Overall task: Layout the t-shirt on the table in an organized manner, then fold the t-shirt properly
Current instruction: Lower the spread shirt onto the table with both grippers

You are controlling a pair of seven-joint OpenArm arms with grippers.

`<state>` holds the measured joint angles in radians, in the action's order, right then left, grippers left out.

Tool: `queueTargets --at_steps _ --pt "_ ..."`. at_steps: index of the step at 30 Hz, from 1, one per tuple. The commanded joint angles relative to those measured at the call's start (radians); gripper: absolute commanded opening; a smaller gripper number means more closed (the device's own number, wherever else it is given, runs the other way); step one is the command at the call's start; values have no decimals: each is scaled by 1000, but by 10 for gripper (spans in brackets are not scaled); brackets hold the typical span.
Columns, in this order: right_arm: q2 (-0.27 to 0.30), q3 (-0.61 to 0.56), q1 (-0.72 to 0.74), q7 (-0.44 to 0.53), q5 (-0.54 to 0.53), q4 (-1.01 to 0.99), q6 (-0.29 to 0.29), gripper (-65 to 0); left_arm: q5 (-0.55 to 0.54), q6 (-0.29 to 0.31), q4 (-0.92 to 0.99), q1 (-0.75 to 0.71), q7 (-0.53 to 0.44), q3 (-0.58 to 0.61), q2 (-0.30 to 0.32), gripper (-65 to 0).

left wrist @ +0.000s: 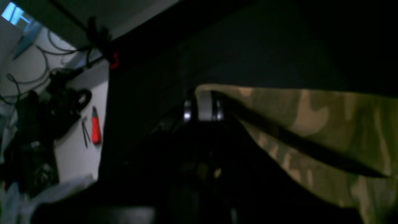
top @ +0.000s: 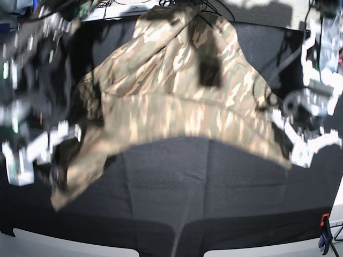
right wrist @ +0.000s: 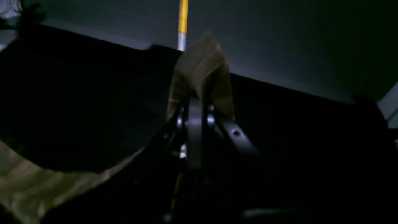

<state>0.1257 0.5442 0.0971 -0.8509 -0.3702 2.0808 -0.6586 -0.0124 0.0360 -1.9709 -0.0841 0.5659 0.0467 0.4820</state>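
Observation:
The camouflage t-shirt (top: 177,101) hangs spread between both grippers above the black table (top: 214,187), motion-blurred, its far part trailing toward the table's back edge. In the base view my left gripper (top: 289,152) pinches the shirt's right corner and my right gripper (top: 77,131) holds the left side. From the left wrist view, that gripper (left wrist: 203,105) is shut on a fabric edge, and the t-shirt (left wrist: 326,124) drapes away to the right. In the right wrist view, the gripper (right wrist: 195,105) is shut on a tan fold of the t-shirt (right wrist: 202,68), with more cloth at lower left.
A white bench beside the table carries a red-handled tool (left wrist: 95,126) and dark cables (left wrist: 62,102). A red clamp (left wrist: 114,60) grips the table cloth's edge at the front right corner. A yellow pole (right wrist: 183,15) stands at the front of the table.

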Motion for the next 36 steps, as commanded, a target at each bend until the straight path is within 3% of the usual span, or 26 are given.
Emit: queueTargets --at_steps 1,9,15,24,29,32,36 --pt "20 -15 44 42 -4 -14 10 -650 -2 -8 -9 41 -50 -5 14 -650" --pt "57 -54 235 73 31 -274 29 -650 -166 -8 290 248 -121 -5 11 -650" --pt "61 -54 319 93 64 -395 31 -650 -180 2 604 372 -180 -5 -43 -650" --pt "113 -84 396 122 84 -661 31 -650 -179 181 788 470 -308 -5 -154 -650" --pt "130 -185 402 162 186 -759 31 -650 -172 378 852 516 -343 -5 -196 -650" --pt "135 -243 407 203 235 -790 42 -650 -149 379 903 550 -375 -5 -205 -650" --pt "135 -277 428 224 259 -797 109 -650 -108 375 1024 624 -382 -5 -201 -650"
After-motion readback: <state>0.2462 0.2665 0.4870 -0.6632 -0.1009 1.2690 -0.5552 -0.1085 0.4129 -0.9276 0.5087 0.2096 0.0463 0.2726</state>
